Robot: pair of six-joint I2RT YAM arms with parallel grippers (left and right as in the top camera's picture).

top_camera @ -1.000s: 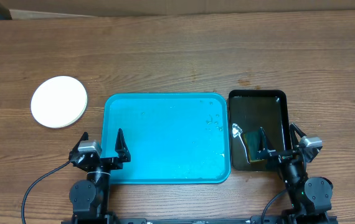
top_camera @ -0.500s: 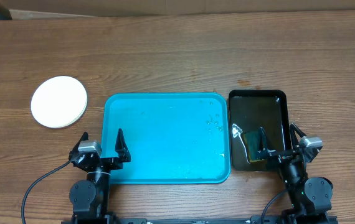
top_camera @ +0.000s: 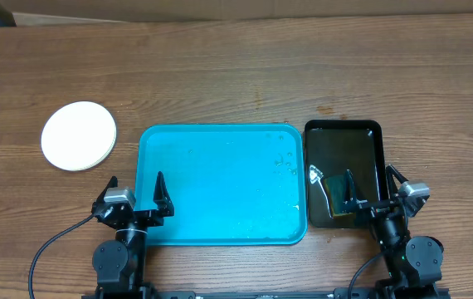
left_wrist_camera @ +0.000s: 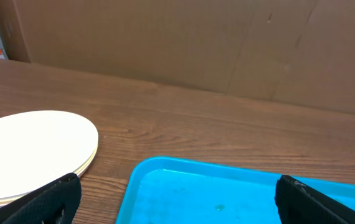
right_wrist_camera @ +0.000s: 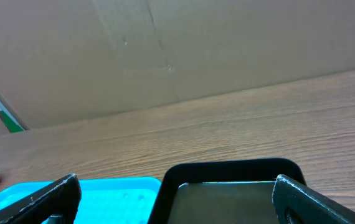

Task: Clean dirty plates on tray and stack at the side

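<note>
Listener: So, what are your grippers doing?

Operator: Both stand wide and hold nothing. My left gripper (top_camera: 135,187) hangs at the near left corner of the turquoise tray (top_camera: 220,127). My right gripper (top_camera: 371,184) hangs over the near end of the black tray (top_camera: 344,141), which lies just right of the turquoise one.

Listener: Has anything moved in the last second?

Operator: No. Neither arm has shifted, and nothing on the wooden table (top_camera: 236,75) has either.

Listener: Where are the plates?

Operator: The plates (top_camera: 79,135) sit in one stack on the table, left of the turquoise tray and apart from it. From my left wrist camera I see a white plate on top and a pale yellow edge beneath; I cannot count them. The turquoise tray carries no plates, only a few wet specks. I judge the job finished, with both arms parked.
</note>
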